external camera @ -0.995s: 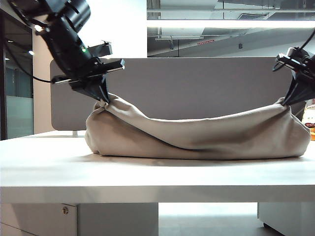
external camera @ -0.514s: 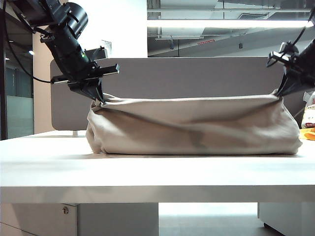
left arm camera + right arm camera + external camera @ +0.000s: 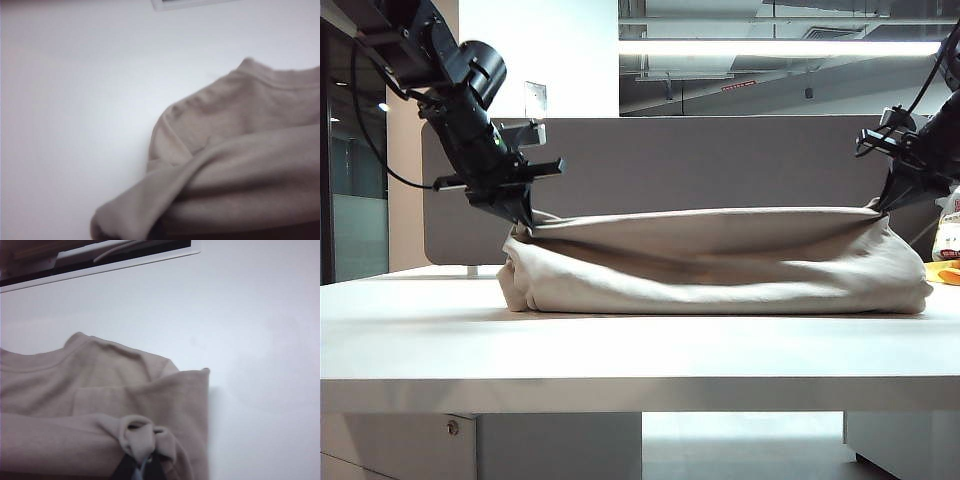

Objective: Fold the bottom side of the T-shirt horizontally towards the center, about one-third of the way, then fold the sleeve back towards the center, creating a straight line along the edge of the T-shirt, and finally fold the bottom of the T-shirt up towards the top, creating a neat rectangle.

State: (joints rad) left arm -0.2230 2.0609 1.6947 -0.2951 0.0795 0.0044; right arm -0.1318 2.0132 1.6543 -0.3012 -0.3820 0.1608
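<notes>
Beige T-shirt [image 3: 720, 262] lies bunched lengthwise across the desk [image 3: 620, 350], spanning most of its width, nearer the back edge. Left gripper [image 3: 523, 216] sits above the shirt's left end, jaws clamped together on a pinch of fabric. Right gripper [image 3: 882, 205] is over the right end near the desk's right edge, likewise clamped on cloth; the right wrist view shows a knot of fabric bunched at its fingertips [image 3: 141, 464].

Both ends are held up so one edge of the shirt hangs taut between the two grippers, a straight raised line, while the rest of the fabric rests on the desk below. This two-point hold keeps the carried edge level so it can be laid over as one even fold instead of sagging in the middle.

Probably the first lengthwise fold toward the centre, though which edge is held can't be made out from this low angle. Left wrist view shows the ribbed collar [image 3: 280, 77] and folded layers; the gripper itself is out of that frame.

White packet [image 3: 948, 255] stands at the right edge, beside the shirt.
</notes>
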